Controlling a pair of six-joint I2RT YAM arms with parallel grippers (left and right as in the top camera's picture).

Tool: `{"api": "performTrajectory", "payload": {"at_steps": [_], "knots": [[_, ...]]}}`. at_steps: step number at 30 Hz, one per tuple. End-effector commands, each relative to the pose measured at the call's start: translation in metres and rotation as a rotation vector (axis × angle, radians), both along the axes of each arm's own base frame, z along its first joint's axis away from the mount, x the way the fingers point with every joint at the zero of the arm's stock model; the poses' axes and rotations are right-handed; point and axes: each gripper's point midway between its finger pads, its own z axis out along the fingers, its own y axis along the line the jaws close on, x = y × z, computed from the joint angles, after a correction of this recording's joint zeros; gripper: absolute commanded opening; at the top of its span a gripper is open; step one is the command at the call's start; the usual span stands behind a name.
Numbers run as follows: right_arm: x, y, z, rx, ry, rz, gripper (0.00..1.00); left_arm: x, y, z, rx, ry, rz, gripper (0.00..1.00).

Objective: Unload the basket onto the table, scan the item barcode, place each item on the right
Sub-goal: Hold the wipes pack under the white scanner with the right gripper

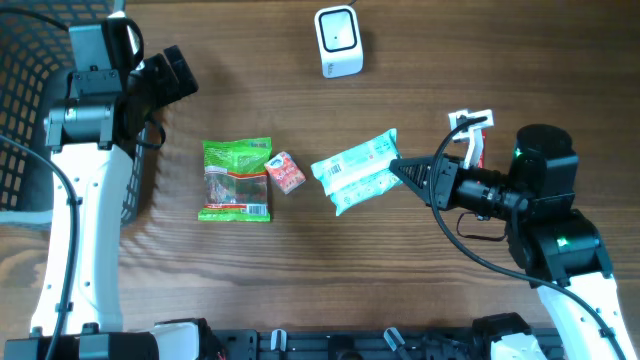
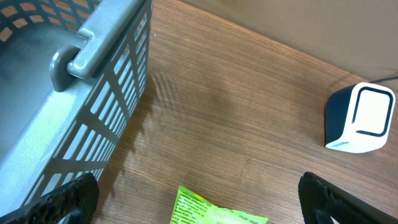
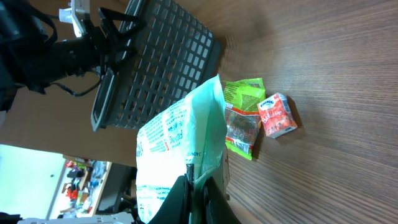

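Right gripper (image 1: pixel 397 168) is clamped shut on the right edge of the packet (image 1: pixel 355 172). The packet is white and mint green, and it's in the middle of the overhead frame, a bit to the right. The wrist view shows green printing all over it, but it's sideways and too blurry for me to read, and I can't make out any barcode. Scanner (image 1: pixel 338 41) is the white box at top centre, well apart from the packet. Left of the packet there's a small red box (image 1: pixel 287 172) with an oval logo, unreadable, just beside a green snack bag (image 1: pixel 237 180). Left gripper (image 1: pixel 172 75) hangs wide open in the upper left, next to the basket (image 1: pixel 25 110).
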Motion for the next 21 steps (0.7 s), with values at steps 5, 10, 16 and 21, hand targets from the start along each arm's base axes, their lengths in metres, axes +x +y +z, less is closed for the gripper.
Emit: {"api": "performTrajectory", "payload": {"at_steps": [5,10,16,21], "knots": [[-0.002,0.001,0.005,0.006,-0.017,0.019,0.04,0.000,0.002,0.007,0.009,-0.017,-0.001,1.00],[-0.001,0.001,0.004,0.004,-0.018,0.015,0.04,0.000,0.002,0.007,0.009,-0.017,-0.001,1.00],[0.036,-0.067,-0.089,-0.515,0.056,-0.247,0.04,0.000,0.002,0.007,0.009,-0.017,-0.001,1.00],[0.089,-0.092,-0.071,-0.664,0.042,-0.368,0.04,0.000,0.002,0.007,0.009,-0.017,-0.001,1.00]]}}
